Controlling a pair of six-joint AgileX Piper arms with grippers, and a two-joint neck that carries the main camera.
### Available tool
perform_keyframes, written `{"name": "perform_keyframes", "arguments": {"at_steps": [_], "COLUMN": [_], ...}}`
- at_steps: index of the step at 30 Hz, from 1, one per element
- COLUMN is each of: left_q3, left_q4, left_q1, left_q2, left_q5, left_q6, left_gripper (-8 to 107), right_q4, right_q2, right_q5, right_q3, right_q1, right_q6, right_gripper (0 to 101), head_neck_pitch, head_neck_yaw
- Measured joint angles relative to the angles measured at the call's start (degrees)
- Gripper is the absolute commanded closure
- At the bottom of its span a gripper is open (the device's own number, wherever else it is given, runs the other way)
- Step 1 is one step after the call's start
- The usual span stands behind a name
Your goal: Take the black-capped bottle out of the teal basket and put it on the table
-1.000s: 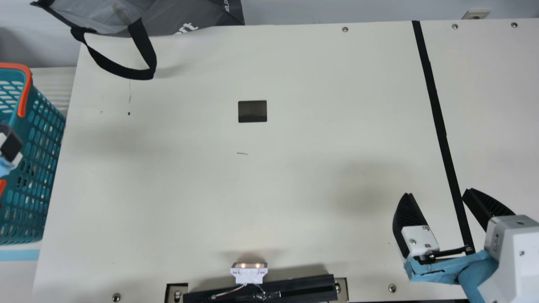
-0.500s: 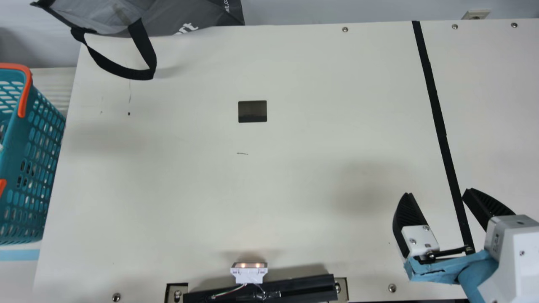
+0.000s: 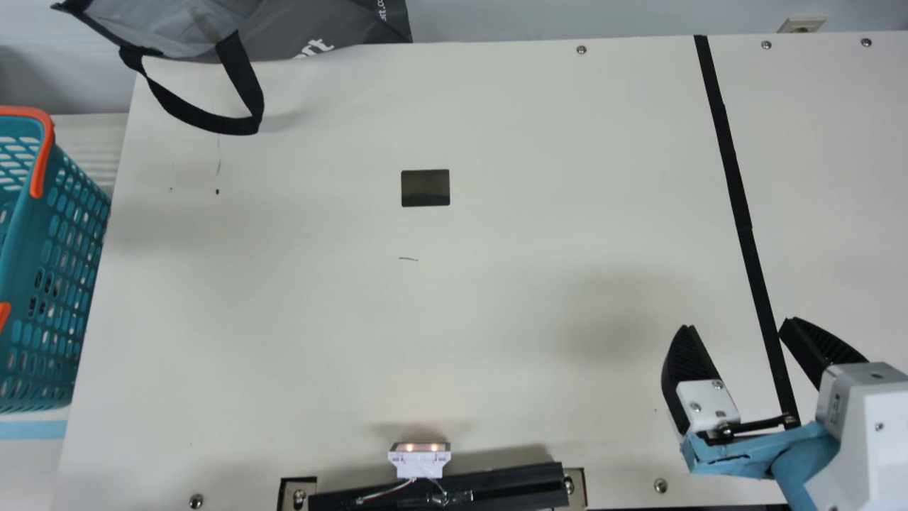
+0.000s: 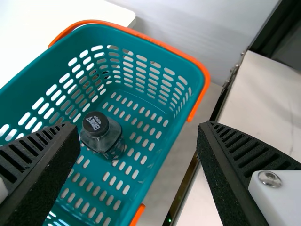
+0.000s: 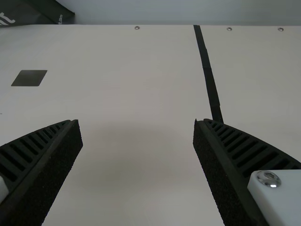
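Observation:
The teal basket point(image 3: 53, 284) with orange handles stands at the left edge of the main view, beside the table point(image 3: 319, 319). Inside the basket point(image 4: 155, 75), the left wrist view shows the black-capped bottle point(image 4: 103, 136), upright on the slotted floor. My left gripper point(image 4: 138, 125) is open above the basket, with the bottle lower down, close to one finger's tip and untouched. On the right of the main view my right gripper point(image 3: 736, 325) stands open over the table near the black tape; its fingers in the right wrist view point(image 5: 136, 121) are wide apart with nothing between them.
A grey bag point(image 3: 284, 28) with a black strap lies at the table's back left. A dark rectangle point(image 3: 425, 188) marks the middle. A black bar with a small lit device point(image 3: 419, 460) is at the near edge.
My left arm has moved left, out of the main view, from over the basket's side. My right arm has kept still.

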Motion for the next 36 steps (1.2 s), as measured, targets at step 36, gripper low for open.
{"name": "perform_keyframes", "arguments": {"at_steps": [36], "left_q3": [-14.0], "left_q4": [-9.8], "left_q1": [11.0], "left_q2": [23.6], "left_q5": [4.7], "left_q6": [12.1], "left_gripper": [-8], "right_q4": [0.0], "right_q2": [0.0], "right_q5": [-0.1], "right_q3": [0.0], "right_q1": [0.0], "right_q6": [0.0], "right_gripper": [10], "head_neck_pitch": [0.3], "head_neck_yaw": [0.3]}}
